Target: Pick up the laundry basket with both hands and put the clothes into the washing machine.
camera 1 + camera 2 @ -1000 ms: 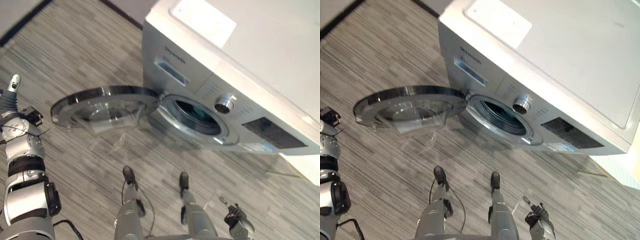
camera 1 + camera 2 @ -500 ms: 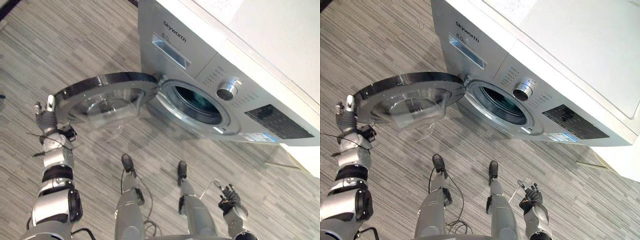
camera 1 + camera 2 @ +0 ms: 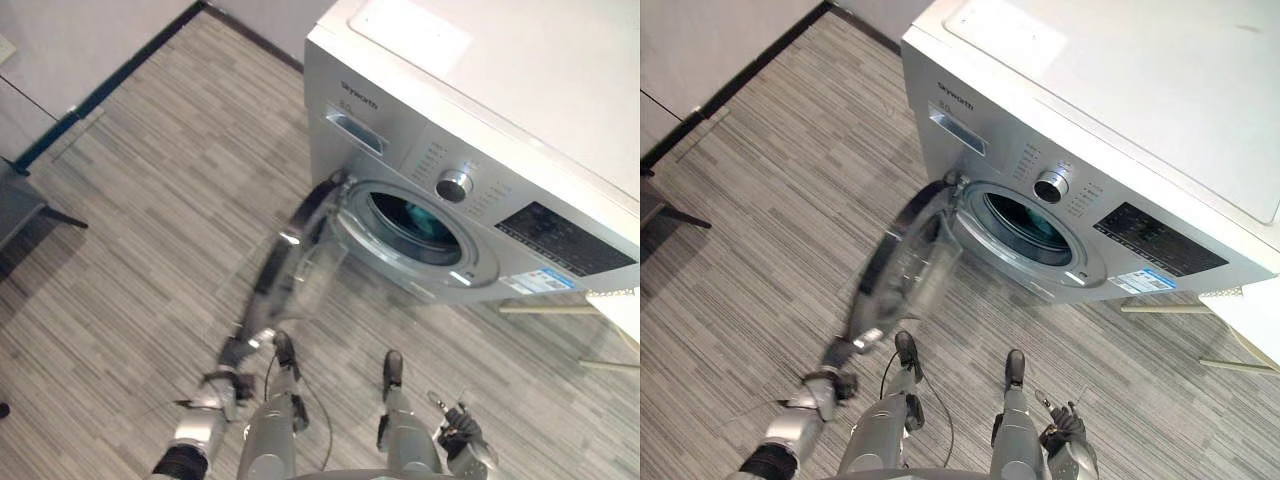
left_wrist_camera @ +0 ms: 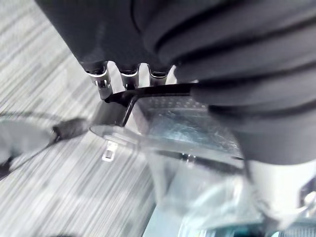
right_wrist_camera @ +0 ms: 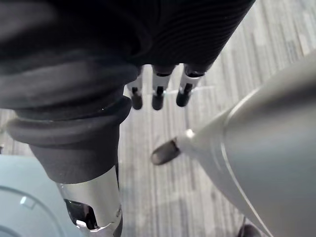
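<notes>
Washing machine [image 3: 480,150] stands on a grey striped floor [image 3: 150,200] at the upper right of the head views. Its round glass door [image 3: 290,260] is swung out from the hinge side (the drum mouth [image 3: 415,220] behind it is dark, with something teal inside). The robot's left hand [image 3: 228,380] reaches up to the door's lower rim; whether it grips that rim cannot be told. The right hand [image 3: 462,432] hangs low on the right, well apart from the machine, fingers loosely bent and holding nothing.
</notes>
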Controlling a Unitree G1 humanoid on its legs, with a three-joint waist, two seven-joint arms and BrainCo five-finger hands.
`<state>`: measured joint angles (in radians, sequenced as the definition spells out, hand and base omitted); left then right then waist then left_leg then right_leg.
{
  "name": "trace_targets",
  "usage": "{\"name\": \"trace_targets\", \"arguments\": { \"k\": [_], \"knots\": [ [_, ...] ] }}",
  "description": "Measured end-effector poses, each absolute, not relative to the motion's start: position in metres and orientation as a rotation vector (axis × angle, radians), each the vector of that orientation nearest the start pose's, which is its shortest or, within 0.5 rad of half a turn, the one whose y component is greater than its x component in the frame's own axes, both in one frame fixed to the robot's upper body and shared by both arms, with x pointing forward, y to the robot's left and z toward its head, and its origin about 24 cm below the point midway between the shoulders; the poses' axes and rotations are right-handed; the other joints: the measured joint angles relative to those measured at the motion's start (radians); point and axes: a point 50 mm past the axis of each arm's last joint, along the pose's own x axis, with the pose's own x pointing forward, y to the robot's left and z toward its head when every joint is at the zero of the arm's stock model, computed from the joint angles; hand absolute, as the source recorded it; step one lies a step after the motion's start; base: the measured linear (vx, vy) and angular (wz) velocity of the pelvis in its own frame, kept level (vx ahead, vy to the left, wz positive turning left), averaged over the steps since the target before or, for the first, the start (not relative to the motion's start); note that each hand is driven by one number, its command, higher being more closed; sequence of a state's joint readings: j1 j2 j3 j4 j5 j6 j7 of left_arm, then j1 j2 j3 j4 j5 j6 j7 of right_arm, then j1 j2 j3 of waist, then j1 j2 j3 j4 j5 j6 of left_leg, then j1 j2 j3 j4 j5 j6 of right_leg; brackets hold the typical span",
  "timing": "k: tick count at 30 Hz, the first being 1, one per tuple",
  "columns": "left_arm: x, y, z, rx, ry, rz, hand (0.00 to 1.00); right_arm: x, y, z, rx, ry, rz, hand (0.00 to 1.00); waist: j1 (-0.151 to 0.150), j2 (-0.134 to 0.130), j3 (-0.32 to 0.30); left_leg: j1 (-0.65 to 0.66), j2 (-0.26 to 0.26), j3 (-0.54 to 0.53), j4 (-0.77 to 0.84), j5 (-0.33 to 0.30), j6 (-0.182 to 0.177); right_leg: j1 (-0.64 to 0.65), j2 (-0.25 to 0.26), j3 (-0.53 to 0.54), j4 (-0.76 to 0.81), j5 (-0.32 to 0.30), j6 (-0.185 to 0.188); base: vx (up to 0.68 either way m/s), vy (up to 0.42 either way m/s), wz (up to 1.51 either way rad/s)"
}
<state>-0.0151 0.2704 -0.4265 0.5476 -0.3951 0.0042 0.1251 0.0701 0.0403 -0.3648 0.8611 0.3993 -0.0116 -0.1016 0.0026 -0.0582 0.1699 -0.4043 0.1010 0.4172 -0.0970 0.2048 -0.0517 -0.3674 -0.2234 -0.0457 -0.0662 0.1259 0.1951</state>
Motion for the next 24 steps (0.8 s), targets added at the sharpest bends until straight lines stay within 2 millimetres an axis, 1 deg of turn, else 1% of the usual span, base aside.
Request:
{"name": "trace_targets", "arguments": {
  "k": [1, 2, 3, 4, 5, 6, 7, 8, 9, 10, 11, 12, 13, 14, 15, 18, 19, 21, 23, 24],
  "knots": [
    [0.201, 0.131, -0.083, 0.021, 0.619, -0.201, 0.00, 0.124, -0.191, -0.145, 0.533, 0.870, -0.618, 0.00, -0.024, -0.012, -0.008, 0.009, -0.011, 0.018, 0.001, -0.007, 0.010, -0.001, -0.011, 0.021, 0.000, 0.006, 0.011, -0.05, 0.064, -0.32],
    [0.207, 0.107, -0.072, -0.001, 0.572, -0.290, 0.00, 0.122, -0.187, -0.146, 0.547, 0.874, -0.611, 0.00, -0.050, -0.030, -0.019, 0.025, -0.016, 0.045, 0.001, -0.013, 0.019, -0.002, -0.018, 0.044, 0.003, 0.009, 0.016, -0.04, 0.042, -0.43],
    [0.213, 0.094, -0.064, -0.007, 0.536, -0.338, 0.00, 0.119, -0.186, -0.147, 0.549, 0.881, -0.613, 0.00, -0.055, -0.038, -0.024, 0.035, -0.017, 0.060, 0.000, -0.017, 0.024, -0.004, -0.020, 0.055, 0.009, 0.008, 0.017, -0.04, 0.027, -0.53],
    [0.225, 0.067, -0.042, -0.029, 0.450, -0.455, 0.00, 0.112, -0.186, -0.149, 0.546, 0.895, -0.622, 0.00, -0.069, -0.053, -0.035, 0.057, -0.019, 0.089, -0.005, -0.023, 0.026, -0.004, -0.024, 0.076, 0.019, -0.009, 0.033, -0.03, 0.016, -0.57],
    [0.232, 0.034, -0.013, -0.051, 0.326, -0.627, 0.00, 0.103, -0.186, -0.151, 0.541, 0.912, -0.635, 0.00, -0.090, -0.071, -0.048, 0.073, -0.022, 0.132, 0.002, -0.034, 0.012, -0.007, -0.043, 0.094, 0.019, -0.032, 0.039, -0.02, 0.026, -0.56],
    [0.235, 0.016, 0.005, -0.075, 0.251, -0.719, 0.00, 0.098, -0.186, -0.152, 0.543, 0.925, -0.642, 0.00, -0.106, -0.082, -0.057, 0.075, -0.024, 0.149, 0.022, -0.038, 0.019, -0.009, -0.052, 0.106, 0.011, -0.035, 0.042, 0.00, 0.000, -0.76],
    [0.236, -0.021, 0.042, -0.131, 0.099, -0.877, 0.00, 0.095, -0.194, -0.152, 0.526, 0.918, -0.661, 0.00, -0.128, -0.088, -0.063, 0.067, -0.002, 0.176, 0.062, -0.081, 0.045, -0.010, -0.038, 0.136, 0.016, -0.039, 0.046, 0.02, -0.034, -1.01],
    [0.231, -0.050, 0.073, -0.181, -0.015, -0.997, 0.00, 0.091, -0.193, -0.153, 0.529, 0.929, -0.675, 0.00, -0.147, -0.075, -0.086, 0.070, 0.027, 0.212, 0.033, -0.078, 0.040, -0.058, 0.005, 0.147, 0.087, -0.031, 0.035, 0.03, -0.066, -1.14],
    [0.227, -0.063, 0.087, -0.214, -0.065, -1.050, 0.00, 0.090, -0.192, -0.153, 0.531, 0.940, -0.676, 0.00, -0.158, -0.068, -0.089, 0.076, 0.045, 0.224, 0.015, -0.073, 0.028, -0.072, 0.040, 0.143, 0.133, -0.031, 0.034, 0.06, -0.080, -1.05],
    [0.216, -0.080, 0.105, -0.249, -0.131, -1.137, 0.00, 0.080, -0.191, -0.157, 0.536, 0.979, -0.687, 0.00, -0.166, -0.072, -0.095, 0.089, 0.064, 0.246, -0.006, -0.065, 0.003, -0.059, 0.082, 0.135, 0.167, -0.035, 0.030, 0.09, -0.091, -0.67],
    [0.205, -0.090, 0.116, -0.292, -0.167, -1.192, 0.00, 0.068, -0.191, -0.160, 0.539, 1.008, -0.718, 0.00, -0.181, -0.093, -0.111, 0.096, 0.057, 0.268, -0.005, -0.057, -0.006, -0.017, 0.074, 0.139, 0.107, -0.085, -0.040, 0.08, -0.092, -0.60],
    [0.202, -0.093, 0.117, -0.318, -0.166, -1.196, 0.00, 0.068, -0.193, -0.159, 0.538, 1.006, -0.729, 0.00, -0.182, -0.083, -0.112, 0.100, 0.067, 0.272, -0.006, -0.050, -0.010, -0.012, 0.084, 0.144, 0.089, -0.080, -0.033, 0.05, -0.076, -0.61],
    [0.200, -0.094, 0.113, -0.336, -0.142, -1.192, 0.00, 0.065, -0.198, -0.159, 0.535, 0.999, -0.752, 0.00, -0.184, -0.078, -0.111, 0.122, 0.072, 0.282, -0.006, -0.044, -0.010, -0.003, 0.089, 0.146, 0.075, -0.056, -0.023, 0.03, -0.064, -0.66],
    [0.202, -0.092, 0.105, -0.322, -0.110, -1.178, 0.00, 0.061, -0.199, -0.159, 0.534, 1.005, -0.762, 0.00, -0.186, -0.066, -0.112, 0.139, 0.079, 0.287, -0.006, -0.045, -0.010, 0.009, 0.097, 0.152, 0.075, -0.053, -0.028, 0.09, -0.106, -0.46],
    [0.206, -0.087, 0.091, -0.291, -0.056, -1.149, 0.00, 0.051, -0.199, -0.161, 0.545, 1.025, -0.790, 0.00, -0.185, -0.042, -0.112, 0.161, 0.090, 0.282, -0.006, -0.045, -0.010, 0.036, 0.106, 0.143, 0.075, -0.053, -0.035, 0.10, -0.104, -0.08],
    [0.212, -0.075, 0.076, -0.274, -0.004, -1.095, 0.00, 0.042, -0.199, -0.163, 0.556, 1.051, -0.806, 0.00, -0.180, -0.014, -0.115, 0.182, 0.094, 0.260, -0.006, -0.044, -0.009, 0.071, 0.109, 0.124, 0.075, -0.070, -0.032, 0.10, -0.065, 0.18],
    [0.214, -0.069, 0.072, -0.272, 0.011, -1.071, 0.00, 0.043, -0.199, -0.163, 0.557, 1.051, -0.805, 0.00, -0.176, -0.010, -0.116, 0.188, 0.093, 0.255, -0.006, -0.042, -0.005, 0.081, 0.108, 0.121, 0.075, -0.073, -0.034, 0.08, -0.031, 0.19],
    [0.218, -0.057, 0.062, -0.270, 0.045, -1.022, 0.00, 0.043, -0.198, -0.163, 0.561, 1.054, -0.803, 0.00, -0.177, -0.006, -0.117, 0.195, 0.090, 0.228, -0.006, -0.042, -0.005, 0.105, 0.103, 0.094, 0.075, -0.082, -0.037, 0.06, -0.020, 0.34],
    [0.225, -0.040, 0.051, -0.285, 0.078, -0.945, 0.00, 0.040, -0.195, -0.166, 0.569, 1.077, -0.799, 0.00, -0.169, -0.006, -0.118, 0.198, 0.088, 0.200, -0.006, -0.042, -0.005, 0.128, 0.101, 0.071, 0.073, -0.085, -0.035, 0.04, -0.003, 0.37],
    [0.226, -0.035, 0.049, -0.289, 0.086, -0.924, 0.00, 0.040, -0.194, -0.166, 0.572, 1.082, -0.796, 0.00, -0.166, -0.006, -0.118, 0.198, 0.087, 0.195, -0.006, -0.042, -0.005, 0.132, 0.100, 0.070, 0.072, -0.086, -0.035, 0.03, 0.009, 0.25]
  ]
}}
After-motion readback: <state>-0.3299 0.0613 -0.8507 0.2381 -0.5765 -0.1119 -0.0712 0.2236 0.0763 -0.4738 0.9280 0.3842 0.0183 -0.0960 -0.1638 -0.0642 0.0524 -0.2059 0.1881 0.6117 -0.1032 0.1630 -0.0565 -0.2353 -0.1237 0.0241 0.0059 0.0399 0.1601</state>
